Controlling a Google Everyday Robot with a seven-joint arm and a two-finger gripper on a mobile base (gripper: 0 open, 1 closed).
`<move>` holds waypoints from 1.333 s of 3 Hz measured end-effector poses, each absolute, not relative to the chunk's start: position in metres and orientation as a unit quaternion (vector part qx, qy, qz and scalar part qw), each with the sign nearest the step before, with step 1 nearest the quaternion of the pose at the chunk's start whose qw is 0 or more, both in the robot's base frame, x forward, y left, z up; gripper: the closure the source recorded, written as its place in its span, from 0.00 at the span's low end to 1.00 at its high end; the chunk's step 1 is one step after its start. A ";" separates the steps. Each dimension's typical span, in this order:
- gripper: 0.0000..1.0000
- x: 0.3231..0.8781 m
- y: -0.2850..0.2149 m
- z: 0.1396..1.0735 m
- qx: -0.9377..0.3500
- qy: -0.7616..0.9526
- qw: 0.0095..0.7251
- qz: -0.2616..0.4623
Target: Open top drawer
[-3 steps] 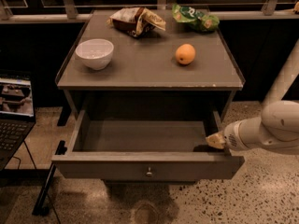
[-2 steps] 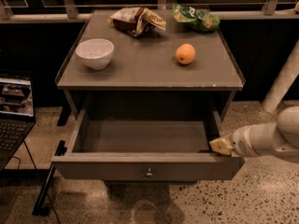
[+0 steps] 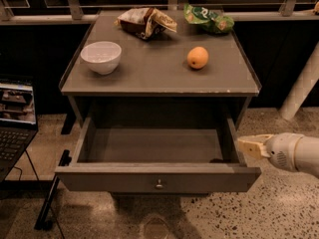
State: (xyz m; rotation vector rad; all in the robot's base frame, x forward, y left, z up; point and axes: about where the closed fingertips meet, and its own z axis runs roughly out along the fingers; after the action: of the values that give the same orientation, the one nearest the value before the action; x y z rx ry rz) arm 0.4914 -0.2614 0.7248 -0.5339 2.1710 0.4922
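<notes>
Since a second ago the pincer (image 3: 244, 144) has drawn back to the right, out past the drawer's right side wall, and now hangs just beside the front right corner, apart from it. It is pale and cream-coloured and points left at the end of a smooth white rounded arm (image 3: 298, 153) that reaches in level from the right edge. Whether the pincer is wide or narrow I cannot tell.

The top drawer (image 3: 109, 179) stands pulled well out toward the camera. Its front is a flat matte grey panel with a small round metal knob (image 3: 159, 184) at centre, and its flat grey floor shows behind it. The ground below is speckled stone (image 3: 259, 213). An open laptop (image 3: 15, 118) sits at the left.

On the grey desk (image 3: 149, 73) above rest a round white bowl (image 3: 101, 57), an orange (image 3: 198, 57), and farther back a crumpled snack bag (image 3: 146, 22) and a green bag (image 3: 209, 19).
</notes>
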 end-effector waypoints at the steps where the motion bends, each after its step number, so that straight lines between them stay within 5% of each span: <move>1: 0.82 0.488 -0.270 0.739 -0.202 0.851 0.445 0.192; 4: 0.13 0.488 -0.270 0.739 -0.203 0.851 0.445 0.192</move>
State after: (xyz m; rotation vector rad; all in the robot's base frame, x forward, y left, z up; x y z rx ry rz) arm 0.4885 -0.2703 0.7392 -0.5028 2.1095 0.4766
